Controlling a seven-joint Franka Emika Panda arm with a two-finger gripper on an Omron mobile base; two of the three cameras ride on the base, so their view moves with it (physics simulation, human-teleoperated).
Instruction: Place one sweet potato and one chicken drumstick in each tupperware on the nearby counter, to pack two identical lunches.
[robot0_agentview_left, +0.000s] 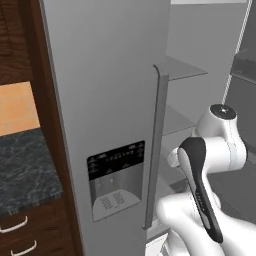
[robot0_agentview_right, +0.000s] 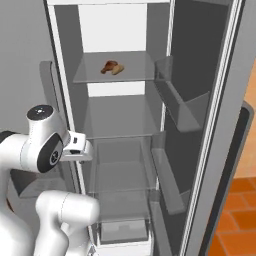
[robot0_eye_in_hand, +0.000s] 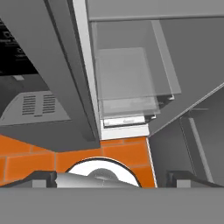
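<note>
One reddish-brown chicken drumstick (robot0_agentview_right: 107, 66) lies on the upper glass shelf of the open fridge, touching a tan-orange sweet potato (robot0_agentview_right: 118, 70) on its right. My gripper (robot0_eye_in_hand: 116, 179) is open, its dark fingertips (robot0_eye_in_hand: 41, 179) far apart with nothing between them. It points down past the fridge's lower shelves toward the floor, well below the shelf with the food. The dark marbled counter (robot0_agentview_left: 25, 165) runs to the left of the fridge over brown drawers. The tupperware is out of view.
The fridge's left door (robot0_agentview_left: 100, 100) is closed, with a dispenser panel (robot0_agentview_left: 114, 180) and a long handle (robot0_agentview_left: 156, 150). Its right door (robot0_agentview_right: 210, 110) stands open with shelf bins. Bare glass shelves (robot0_agentview_right: 120, 117) and a bottom drawer (robot0_agentview_right: 125, 231) lie inside. Orange tiles (robot0_eye_in_hand: 122, 151) cover the floor.
</note>
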